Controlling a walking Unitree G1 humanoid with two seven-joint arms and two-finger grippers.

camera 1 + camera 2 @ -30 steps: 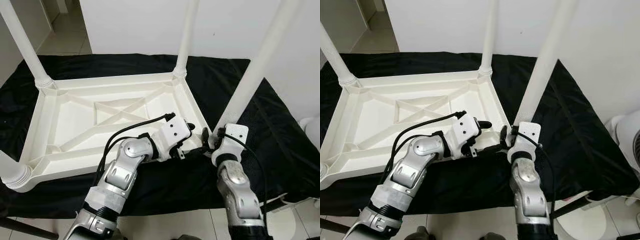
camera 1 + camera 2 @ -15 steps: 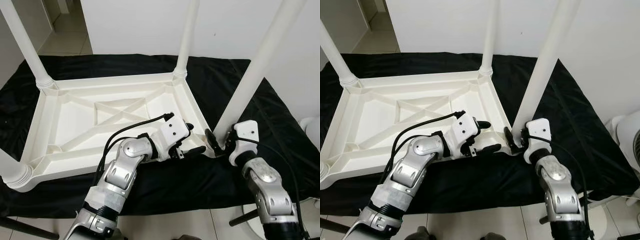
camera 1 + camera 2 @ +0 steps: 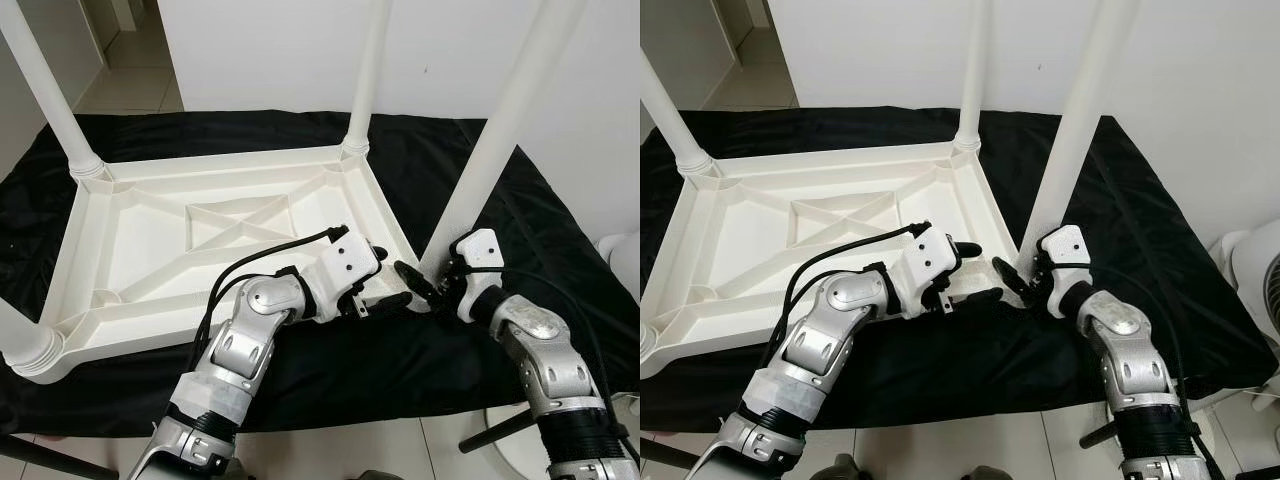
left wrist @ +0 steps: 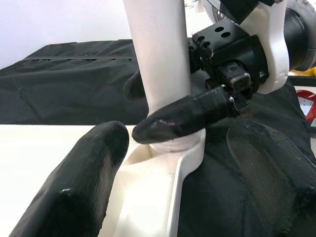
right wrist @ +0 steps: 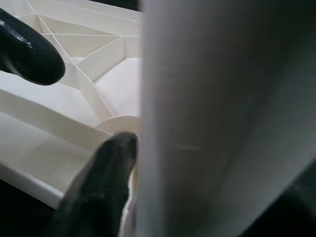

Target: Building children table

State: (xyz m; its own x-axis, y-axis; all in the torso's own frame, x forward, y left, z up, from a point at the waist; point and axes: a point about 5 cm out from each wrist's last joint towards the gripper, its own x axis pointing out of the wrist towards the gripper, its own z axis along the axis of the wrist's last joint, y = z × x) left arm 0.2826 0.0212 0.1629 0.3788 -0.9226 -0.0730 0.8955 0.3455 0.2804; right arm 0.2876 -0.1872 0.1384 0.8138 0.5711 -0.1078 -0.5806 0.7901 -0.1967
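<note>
The white plastic children's table [image 3: 200, 240] lies upside down, its ribbed underside crossed by diagonal braces and framed by a raised rim. Round white legs stand up from its corners; the near right leg [image 3: 497, 150] rises from the corner socket directly between the two claws. The right gripper [image 3: 428, 287] sits at the base of that leg, its black fingers [image 5: 106, 168] spread to either side of the leg, one resting against its foot; whether they press on it cannot be told. The left gripper [image 3: 385, 276] reaches in from the opposite side, fingers parted and empty, the lower one lying along the table's rim just beside the same socket, the upper one above the rim.

Beyond the left gripper stretches the rest of the tabletop, with the far right leg [image 3: 365, 75] and the far left leg [image 3: 45, 85] upright. Under everything lies a black cloth [image 3: 450, 160] spread over a raised work table on pale tiled floor [image 3: 130, 70]. A white wall [image 3: 280, 50] stands behind.
</note>
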